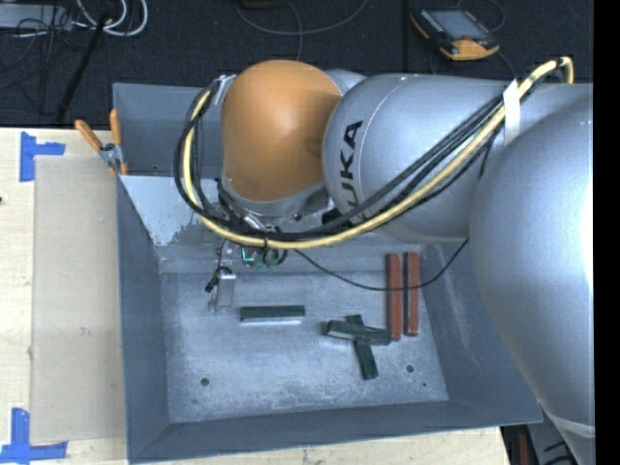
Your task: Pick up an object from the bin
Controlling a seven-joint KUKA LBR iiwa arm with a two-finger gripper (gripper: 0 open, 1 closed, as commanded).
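My gripper (222,292) hangs below the orange dome, low over the bin floor at its back left. Just to its right, a flat dark green bar (272,313) lies lengthwise on the floor, apart from the gripper. Further right lie two dark green sticks (360,337) crossed over each other. Nothing shows in the gripper.
Two reddish-brown rods (403,294) lie side by side against the bin's right wall, running front to back. The arm and its cables cover the back of the bin. The front strip of the floor is bare.
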